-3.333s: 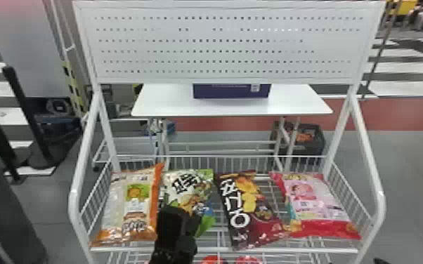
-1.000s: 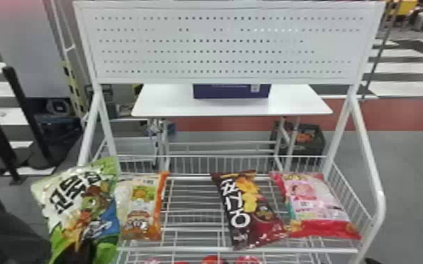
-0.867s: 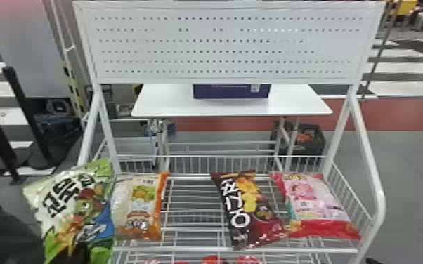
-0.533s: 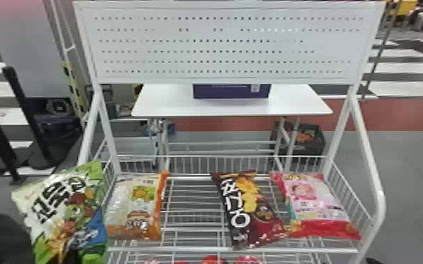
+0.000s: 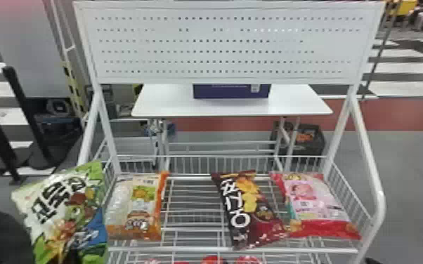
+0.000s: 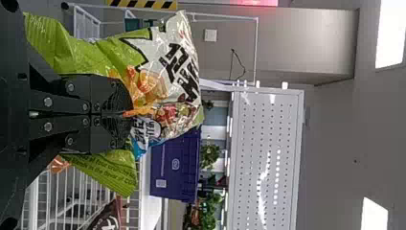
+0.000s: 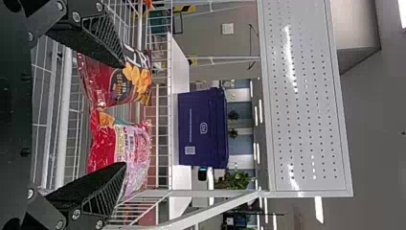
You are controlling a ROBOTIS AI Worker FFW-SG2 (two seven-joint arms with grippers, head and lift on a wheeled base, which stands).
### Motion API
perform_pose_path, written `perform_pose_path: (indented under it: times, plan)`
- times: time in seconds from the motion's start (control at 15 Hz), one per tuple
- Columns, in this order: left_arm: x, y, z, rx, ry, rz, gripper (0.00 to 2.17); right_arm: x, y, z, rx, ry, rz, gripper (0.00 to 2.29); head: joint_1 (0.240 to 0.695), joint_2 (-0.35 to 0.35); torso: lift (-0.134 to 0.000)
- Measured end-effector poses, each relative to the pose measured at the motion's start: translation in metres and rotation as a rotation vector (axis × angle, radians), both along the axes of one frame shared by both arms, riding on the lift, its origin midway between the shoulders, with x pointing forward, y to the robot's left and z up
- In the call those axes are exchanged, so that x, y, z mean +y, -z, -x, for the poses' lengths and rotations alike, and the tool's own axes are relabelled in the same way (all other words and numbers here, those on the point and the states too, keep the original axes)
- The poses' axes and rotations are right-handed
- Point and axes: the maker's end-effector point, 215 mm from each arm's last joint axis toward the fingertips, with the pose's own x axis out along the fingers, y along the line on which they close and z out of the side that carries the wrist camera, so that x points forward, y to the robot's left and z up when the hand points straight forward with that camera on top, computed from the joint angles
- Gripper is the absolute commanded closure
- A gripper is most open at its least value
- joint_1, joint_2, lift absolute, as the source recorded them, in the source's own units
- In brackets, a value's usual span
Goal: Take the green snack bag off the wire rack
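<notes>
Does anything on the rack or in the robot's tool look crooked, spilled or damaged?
The dark brown snack bag lies slanted on the wire rack, a little askew, one corner close to the pink bag. I see no spill or tear. The green snack bag is creased in the left tool, likely from the grip.

I count 4 snack bags: 1 green snack bag point(image 5: 59, 207) at 8 o'clock, 1 orange-and-white bag point(image 5: 137, 203) at 7, 1 dark bag point(image 5: 253, 210) at 5, 1 pink bag point(image 5: 316, 203) at 4. Red items point(image 5: 247, 260) at 6: at least 2, exact number hidden from me. 1 wire rack point(image 5: 172, 249). At 12: 1 perforated panel point(image 5: 221, 45), 1 white table point(image 5: 172, 105), 1 purple bin point(image 5: 231, 92). 2 black posts point(image 5: 26, 112) at 9. 1 dark crate point(image 5: 318, 144) at 3.
</notes>
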Motion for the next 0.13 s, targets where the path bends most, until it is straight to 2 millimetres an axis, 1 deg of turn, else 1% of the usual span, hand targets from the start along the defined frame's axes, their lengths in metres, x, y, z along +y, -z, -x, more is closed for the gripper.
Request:
perform_pose_path:
  times: [0.13]
  plan:
    - [0.0003,0.0004,0.0006,-0.001,0.000,0.000,1.43,0.0005,-0.0009,0.0004,-0.001,0.000,-0.002,0.17,0.499,0.000,0.000]
